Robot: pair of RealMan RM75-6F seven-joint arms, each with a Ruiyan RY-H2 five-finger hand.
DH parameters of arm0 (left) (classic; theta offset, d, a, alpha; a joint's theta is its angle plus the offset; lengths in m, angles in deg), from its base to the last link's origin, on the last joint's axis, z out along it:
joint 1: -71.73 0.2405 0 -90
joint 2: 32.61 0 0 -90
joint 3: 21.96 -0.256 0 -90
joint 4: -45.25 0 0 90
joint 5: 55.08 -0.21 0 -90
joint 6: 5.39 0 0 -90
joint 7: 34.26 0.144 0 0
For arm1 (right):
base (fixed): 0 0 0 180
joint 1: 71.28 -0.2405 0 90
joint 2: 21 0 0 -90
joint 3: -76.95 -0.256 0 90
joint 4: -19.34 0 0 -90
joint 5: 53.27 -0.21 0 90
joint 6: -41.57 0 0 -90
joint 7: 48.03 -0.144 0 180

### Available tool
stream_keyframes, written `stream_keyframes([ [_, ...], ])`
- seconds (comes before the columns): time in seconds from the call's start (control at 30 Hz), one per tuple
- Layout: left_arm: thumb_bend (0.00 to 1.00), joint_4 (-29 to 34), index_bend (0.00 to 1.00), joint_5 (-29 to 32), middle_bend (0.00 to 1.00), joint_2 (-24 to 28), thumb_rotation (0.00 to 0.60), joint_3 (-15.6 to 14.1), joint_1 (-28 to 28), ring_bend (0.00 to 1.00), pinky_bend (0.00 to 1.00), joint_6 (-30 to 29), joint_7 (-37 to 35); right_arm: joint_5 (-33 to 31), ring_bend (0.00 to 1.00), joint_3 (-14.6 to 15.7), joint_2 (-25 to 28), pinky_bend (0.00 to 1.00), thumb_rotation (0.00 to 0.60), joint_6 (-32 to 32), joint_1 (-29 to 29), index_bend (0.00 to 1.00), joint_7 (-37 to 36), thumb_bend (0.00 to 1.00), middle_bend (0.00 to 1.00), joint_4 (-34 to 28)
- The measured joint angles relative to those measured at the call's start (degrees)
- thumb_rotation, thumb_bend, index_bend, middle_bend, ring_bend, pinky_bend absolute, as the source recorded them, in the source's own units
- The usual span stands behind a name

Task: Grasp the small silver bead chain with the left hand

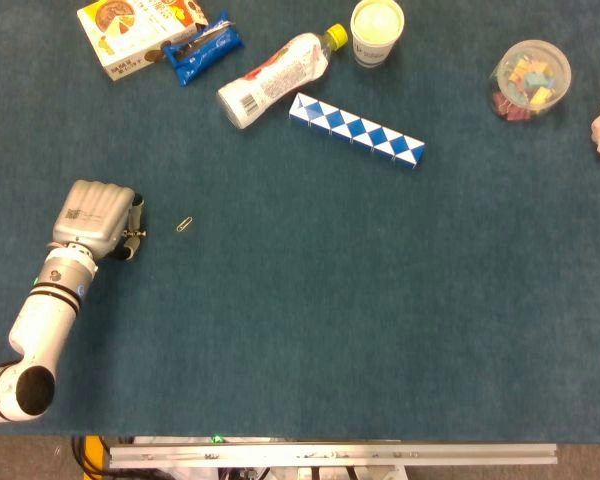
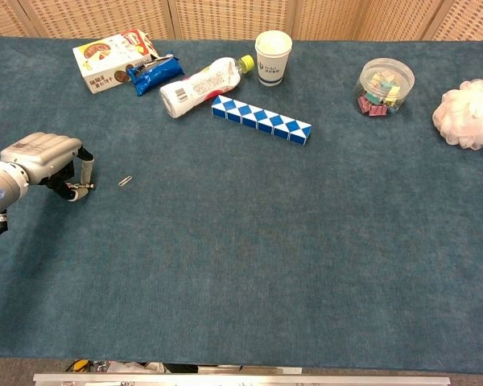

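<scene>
The small silver bead chain [image 1: 184,224] is at the fingertips of my left hand, left of centre, seen also as the chain [image 2: 125,181] in the chest view. My left hand [image 1: 100,216] is at the chain, with its fingers around it. Its back faces up and its fingers [image 2: 77,186] are curled down and in toward the thumb, with the chain seen between them. In the chest view the left hand [image 2: 45,156] sits at the left edge. My right hand shows in neither view.
At the back left lie a snack box [image 1: 140,32], a blue wrapper [image 1: 204,47] and a bottle on its side [image 1: 272,77]. A blue-white block snake [image 1: 356,130], paper cup [image 1: 377,31], tub of clips [image 1: 530,80] and white puff [image 2: 467,114] stand further right.
</scene>
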Motion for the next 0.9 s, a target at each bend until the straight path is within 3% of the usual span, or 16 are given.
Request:
stream_keyframes([
  [0.43, 0.38, 5.9, 0.6, -2.9, 1.0, 5.7, 0.6, 1.4, 0.5, 1.0, 1.0, 0.3, -7.2, 0.5, 0.45, 0.0, -0.1, 0.49, 0.6, 0.1, 0.0, 0.52, 0.1, 0.33, 0.55, -0.1],
  [0.9, 0.38, 15.4, 0.61, -9.1, 1.0, 12.6, 0.6, 4.2, 0.8, 1.0, 1.0, 4.4, -22.1, 0.4, 0.45, 0.1, -0.5, 0.49, 0.6, -0.4, -0.2, 0.52, -0.1, 0.33, 0.55, 0.1],
])
